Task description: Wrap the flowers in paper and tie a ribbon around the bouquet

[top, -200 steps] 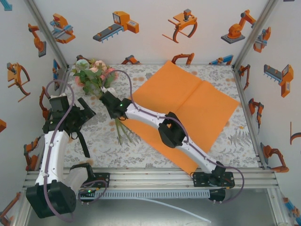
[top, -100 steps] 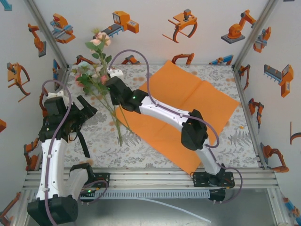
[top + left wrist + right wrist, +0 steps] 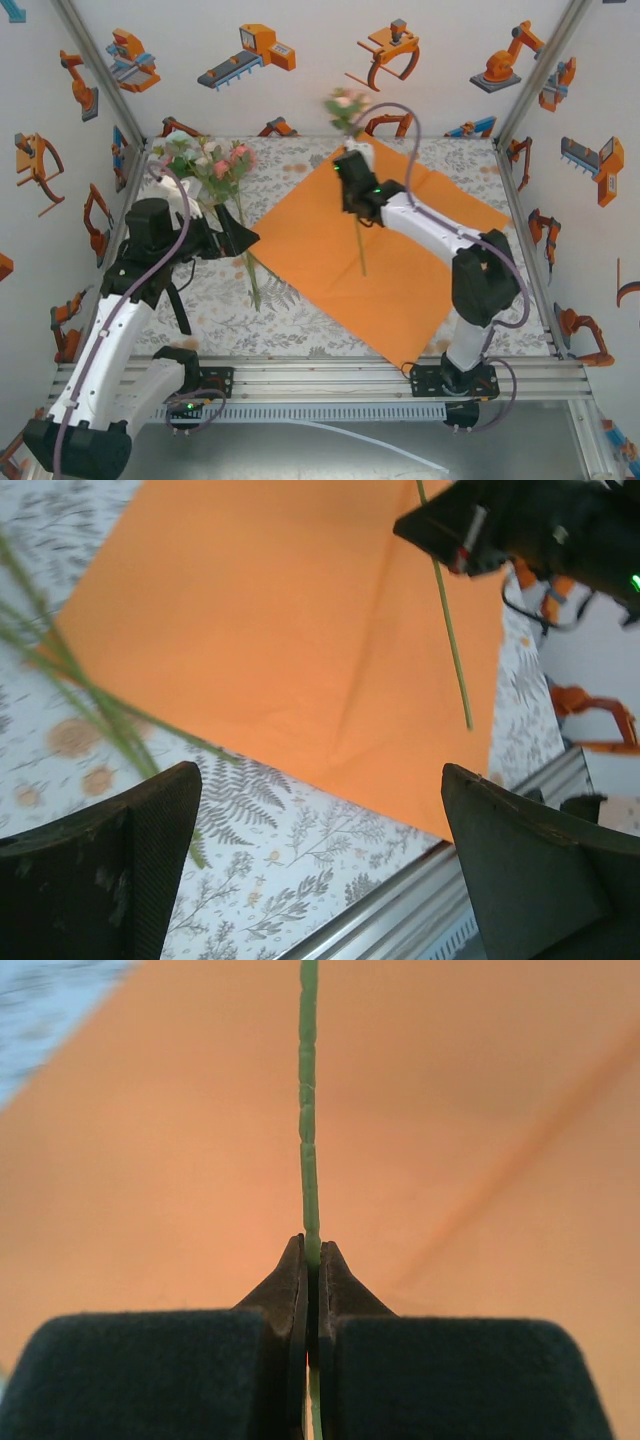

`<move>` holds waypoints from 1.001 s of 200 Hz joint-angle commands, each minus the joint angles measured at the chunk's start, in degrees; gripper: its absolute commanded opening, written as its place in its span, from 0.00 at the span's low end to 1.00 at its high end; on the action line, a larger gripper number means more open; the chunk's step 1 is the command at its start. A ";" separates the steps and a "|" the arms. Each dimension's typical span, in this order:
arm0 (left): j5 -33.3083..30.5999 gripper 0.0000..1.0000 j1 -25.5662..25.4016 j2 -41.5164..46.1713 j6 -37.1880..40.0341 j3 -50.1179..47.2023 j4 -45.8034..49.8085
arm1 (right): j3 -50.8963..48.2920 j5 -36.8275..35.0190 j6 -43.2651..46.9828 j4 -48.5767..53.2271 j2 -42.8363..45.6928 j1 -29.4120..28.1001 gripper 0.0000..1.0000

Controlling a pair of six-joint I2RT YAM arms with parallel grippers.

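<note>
You're early on: your right gripper (image 3: 311,1260) pinches one flower stem (image 3: 359,240) over the orange paper (image 3: 430,235), bloom toward twelve o'clock. The other flowers (image 3: 205,160) lie at ten o'clock. Your left gripper (image 3: 320,825) is spread wide beside their stems, seemingly touching nothing. Wrapping and tying remain.

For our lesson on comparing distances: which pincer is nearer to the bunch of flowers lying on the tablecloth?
Left. The left pincer stands open beside the stems of the flower bunch; the right pincer is away over the orange paper, shut on a single flower stem.
</note>
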State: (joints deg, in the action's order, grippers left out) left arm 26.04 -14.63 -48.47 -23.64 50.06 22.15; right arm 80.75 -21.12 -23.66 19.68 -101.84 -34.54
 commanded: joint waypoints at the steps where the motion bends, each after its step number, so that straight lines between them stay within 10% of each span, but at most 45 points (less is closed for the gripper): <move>1: -1.95 0.97 -3.46 -0.95 1.60 -0.80 -4.95 | -4.62 0.92 2.37 -3.60 2.00 3.14 0.00; 88: -12.02 0.97 -4.53 -4.45 0.04 -1.02 -2.75 | -5.26 -1.29 6.07 -5.70 -9.28 5.54 0.00; 115: -22.42 0.97 -4.49 -5.83 -2.90 -0.79 -0.01 | -6.59 -0.67 3.72 -5.56 -9.72 5.54 0.29; 149: -35.17 1.00 -2.50 -13.15 -9.03 3.68 6.32 | -5.47 -0.58 3.64 -2.84 -4.09 5.48 0.40; 200: -42.88 0.65 3.56 -32.25 -9.86 10.43 0.60 | -7.70 9.14 -2.18 -2.27 13.21 3.91 0.41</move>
State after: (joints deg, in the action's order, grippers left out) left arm -9.93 -12.21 -73.54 -33.32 57.39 26.33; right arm 74.50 -17.37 -21.87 18.96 -97.54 -29.23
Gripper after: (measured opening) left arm 0.736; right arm 0.408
